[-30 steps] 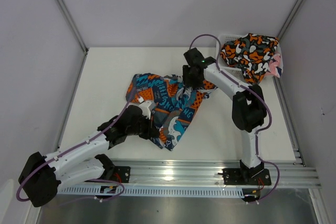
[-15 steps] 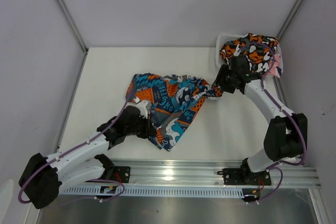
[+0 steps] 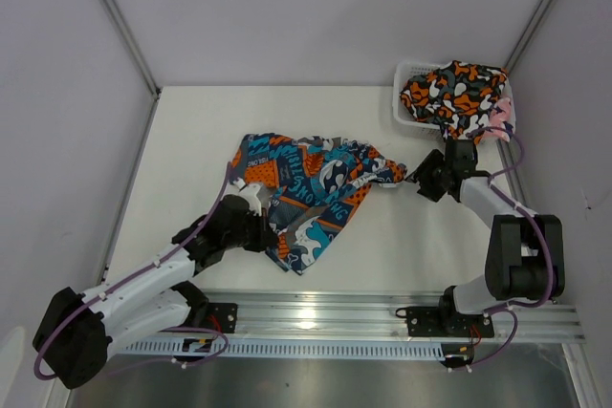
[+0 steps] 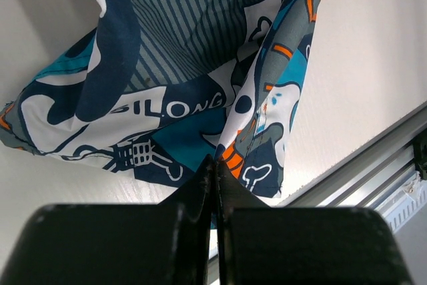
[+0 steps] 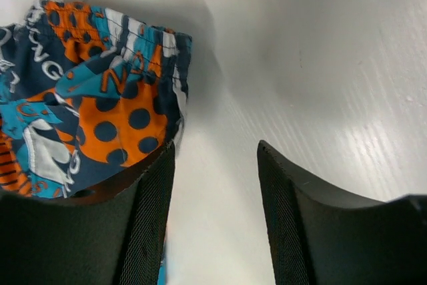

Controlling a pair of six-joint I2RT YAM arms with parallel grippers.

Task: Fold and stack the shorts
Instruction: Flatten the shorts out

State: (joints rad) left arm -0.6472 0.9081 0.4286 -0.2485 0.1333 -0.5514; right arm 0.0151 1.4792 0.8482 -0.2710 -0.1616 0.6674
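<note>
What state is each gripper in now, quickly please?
Left gripper: shut on the blue patchwork shorts.
Right gripper: open, holding nothing.

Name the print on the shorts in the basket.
Orange-black-white camouflage shorts; top view shows best.

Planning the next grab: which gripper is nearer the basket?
Right. The right gripper sits open just nearside of the basket; the left gripper, gripping the patchwork shorts, is far left.
</note>
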